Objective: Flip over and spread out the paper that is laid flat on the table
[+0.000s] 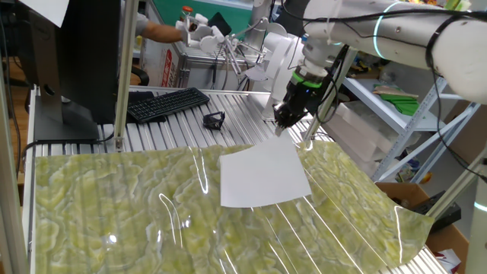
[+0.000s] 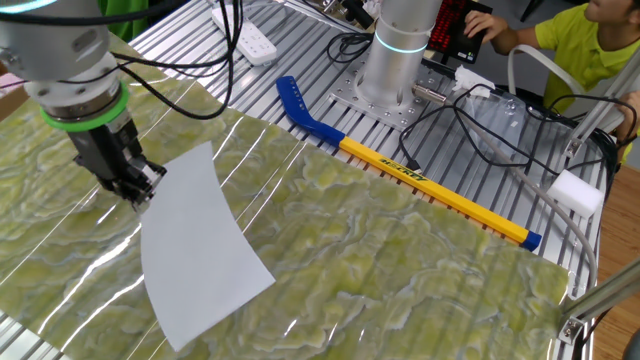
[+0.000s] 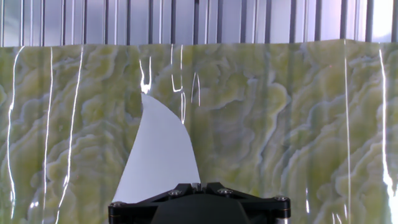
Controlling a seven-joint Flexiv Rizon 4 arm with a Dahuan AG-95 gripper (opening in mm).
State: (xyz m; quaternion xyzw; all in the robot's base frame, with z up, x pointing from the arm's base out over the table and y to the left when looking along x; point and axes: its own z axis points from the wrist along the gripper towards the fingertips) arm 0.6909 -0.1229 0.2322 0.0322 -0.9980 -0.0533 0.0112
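Starting at the left of the other fixed view, the gripper point(image 2: 140, 188) is pinched shut on one edge of the paper point(image 2: 200, 250), which curves up from the table point(image 2: 400, 250) while its far end rests on the glossy green film. Across the middle lies a yellow toy hockey stick with a blue blade, well apart from the sheet. In the hand view the paper point(image 3: 158, 155) rises toward the closed fingers in a pointed curl. To do the flip well, I judge the held edge should be carried over the resting end in a smooth arc, keeping the sheet slack enough not to crease, then lowered flat before letting go. The film looks slick, so the free end may slide.
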